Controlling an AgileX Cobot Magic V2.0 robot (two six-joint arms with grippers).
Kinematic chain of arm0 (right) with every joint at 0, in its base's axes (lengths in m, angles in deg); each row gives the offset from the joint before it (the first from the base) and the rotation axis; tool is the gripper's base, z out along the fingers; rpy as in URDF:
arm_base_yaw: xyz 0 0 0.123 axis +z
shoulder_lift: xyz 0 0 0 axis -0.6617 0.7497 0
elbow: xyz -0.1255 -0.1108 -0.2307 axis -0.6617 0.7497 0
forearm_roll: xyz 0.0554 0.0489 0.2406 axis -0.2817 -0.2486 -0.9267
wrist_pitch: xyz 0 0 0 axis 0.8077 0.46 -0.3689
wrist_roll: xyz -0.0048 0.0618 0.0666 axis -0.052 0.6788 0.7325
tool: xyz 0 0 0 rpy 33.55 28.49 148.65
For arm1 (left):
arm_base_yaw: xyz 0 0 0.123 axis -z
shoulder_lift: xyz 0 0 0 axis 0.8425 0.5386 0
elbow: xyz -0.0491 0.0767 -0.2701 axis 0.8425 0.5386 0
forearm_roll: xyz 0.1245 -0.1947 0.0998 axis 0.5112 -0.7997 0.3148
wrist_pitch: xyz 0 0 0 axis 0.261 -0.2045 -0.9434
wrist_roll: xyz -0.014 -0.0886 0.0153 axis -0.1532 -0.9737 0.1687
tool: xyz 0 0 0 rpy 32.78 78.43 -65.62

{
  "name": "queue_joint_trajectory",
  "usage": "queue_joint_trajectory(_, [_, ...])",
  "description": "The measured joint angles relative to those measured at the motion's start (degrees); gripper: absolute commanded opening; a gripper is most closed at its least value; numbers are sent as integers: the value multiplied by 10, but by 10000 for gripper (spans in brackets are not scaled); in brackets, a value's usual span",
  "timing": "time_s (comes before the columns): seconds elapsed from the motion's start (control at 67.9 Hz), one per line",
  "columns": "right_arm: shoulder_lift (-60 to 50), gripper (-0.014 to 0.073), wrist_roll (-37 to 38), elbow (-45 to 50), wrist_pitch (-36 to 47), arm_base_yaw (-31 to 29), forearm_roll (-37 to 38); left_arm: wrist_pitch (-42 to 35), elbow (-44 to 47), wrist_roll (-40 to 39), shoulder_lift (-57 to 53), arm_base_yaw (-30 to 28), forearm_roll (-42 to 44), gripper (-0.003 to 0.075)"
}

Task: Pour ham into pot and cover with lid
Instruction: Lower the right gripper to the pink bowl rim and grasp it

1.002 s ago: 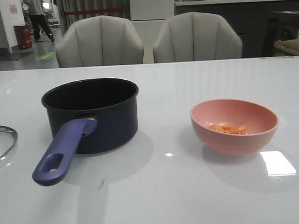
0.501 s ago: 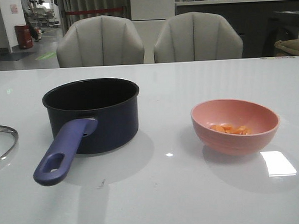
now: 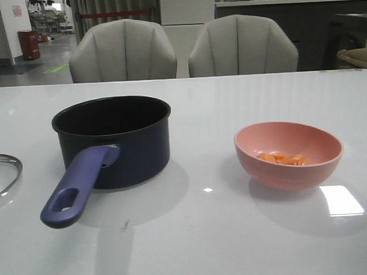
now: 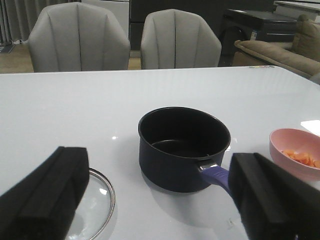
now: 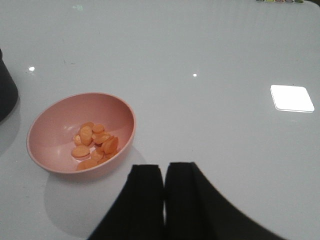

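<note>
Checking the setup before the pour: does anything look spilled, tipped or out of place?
Nothing stands out. The pot sits upright and empty, the ham is all inside the pink bowl, and the lid lies flat on the table beside the pot.

So the count: one dark navy round saucepan with a purple-blue handle (image 3: 112, 140) sitting just ahead of the wide-open left gripper (image 4: 160, 197), one round glass lid with a steel rim (image 3: 3, 174) down beside that gripper's finger, and one pink plastic bowl (image 3: 288, 154) just ahead of the right gripper (image 5: 164, 200), whose two fingers are pressed together. Inside the bowl there's a single small heap of orange diced ham pieces (image 5: 95, 145), maybe a dozen or so, they overlap too much to count exactly. Past the one white glossy table (image 3: 236, 232) there are two grey padded chairs (image 3: 122, 50), and that makes two black grippers total.
</note>
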Motion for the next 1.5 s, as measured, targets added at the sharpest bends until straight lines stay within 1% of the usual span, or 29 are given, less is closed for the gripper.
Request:
queue_joint_trajectory(0.015, [12, 336, 0, -7, 0, 0, 0, 0, 0, 0, 0, 0, 0, 617])
queue_joint_trajectory(0.088, [63, 431, 0, -35, 0, 1, -3, 0, 0, 0, 0, 0, 0, 617])
queue_joint_trajectory(0.162, [123, 468, 0, -67, 0, 1, -12, 0, 0, 0, 0, 0, 0, 617])
queue_joint_trajectory(0.324, [266, 468, 0, -143, -10, 13, -47, 0, 0, 0, 0, 0, 0, 617])
queue_joint_trajectory(0.442, [374, 468, 0, -199, -11, 27, -52, 0, 0, 0, 0, 0, 0, 617])
queue_joint_trajectory(0.619, [507, 461, 0, -267, -11, 29, -55, 0, 0, 0, 0, 0, 0, 617])
queue_joint_trajectory(0.84, [610, 459, 0, -331, -37, 29, -73, 0, 0, 0, 0, 0, 0, 617])
queue_joint_trajectory(0.928, [642, 413, 0, -352, -50, 29, -74, 0, 0, 0, 0, 0, 0, 617])
queue_joint_trajectory(1.09, [688, 199, -1, -374, -64, 29, -79, 0, 0, 0, 0, 0, 0, 617])
queue_joint_trajectory(1.179, [696, 125, -1, -377, -66, 29, -99, 0, 0, 0, 0, 0, 0, 617])
queue_joint_trajectory(1.267, [697, 133, -1, -378, -66, 29, -123, 0, 0, 0, 0, 0, 0, 617])
queue_joint_trajectory(1.503, [683, 133, -1, -388, -66, 29, -152, 0, 0, 0, 0, 0, 0, 617])
